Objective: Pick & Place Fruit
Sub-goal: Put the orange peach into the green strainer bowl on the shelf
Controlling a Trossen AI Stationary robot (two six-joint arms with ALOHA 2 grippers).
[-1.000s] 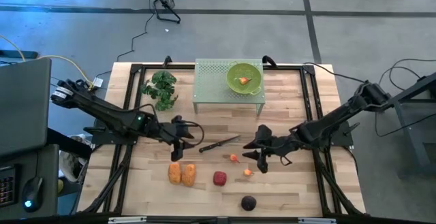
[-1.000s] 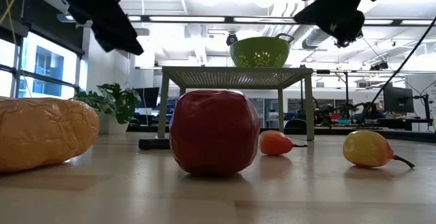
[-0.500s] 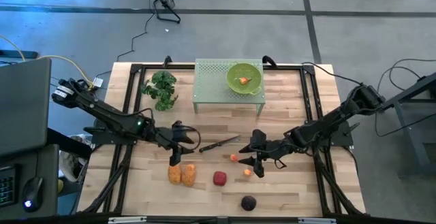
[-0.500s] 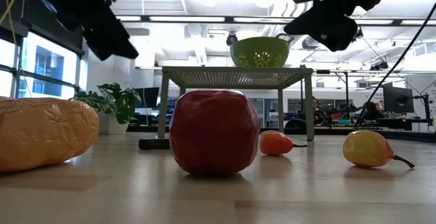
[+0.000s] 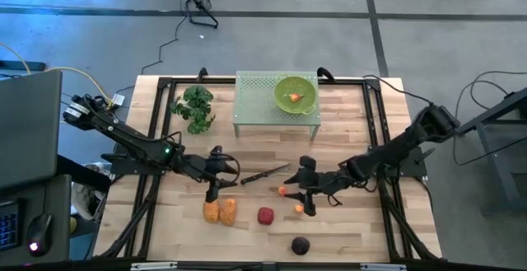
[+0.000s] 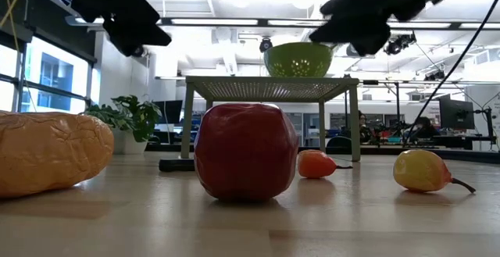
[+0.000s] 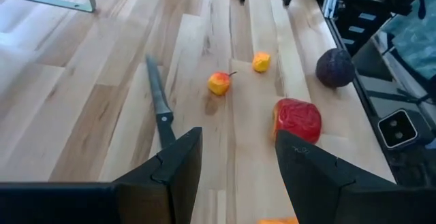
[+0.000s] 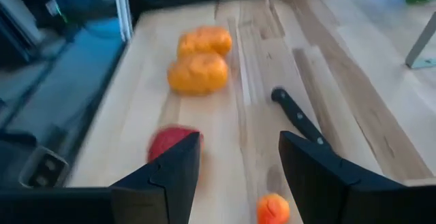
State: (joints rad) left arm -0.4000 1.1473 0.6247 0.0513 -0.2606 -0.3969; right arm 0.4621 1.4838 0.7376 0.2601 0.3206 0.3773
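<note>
The right tool [image 5: 301,195] hovers with its fingers apart and empty above a tiny orange-red fruit [image 5: 283,191] on the bench [image 5: 346,230]. The left tool [image 5: 213,187], also apart and empty, hangs over the two orange oblong fruits [image 5: 220,211]. The red apple [image 5: 265,215] and purple fruit [image 5: 300,245] lie nearby, in front of the knife [image 5: 265,174].

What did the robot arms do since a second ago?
The right gripper slid leftward over the table, ending above the two tiny orange-red fruits. The left gripper barely shifted above the orange oblong pieces. Nothing was grabbed or dropped; the fruit, knife and green bowl stayed put.
</note>
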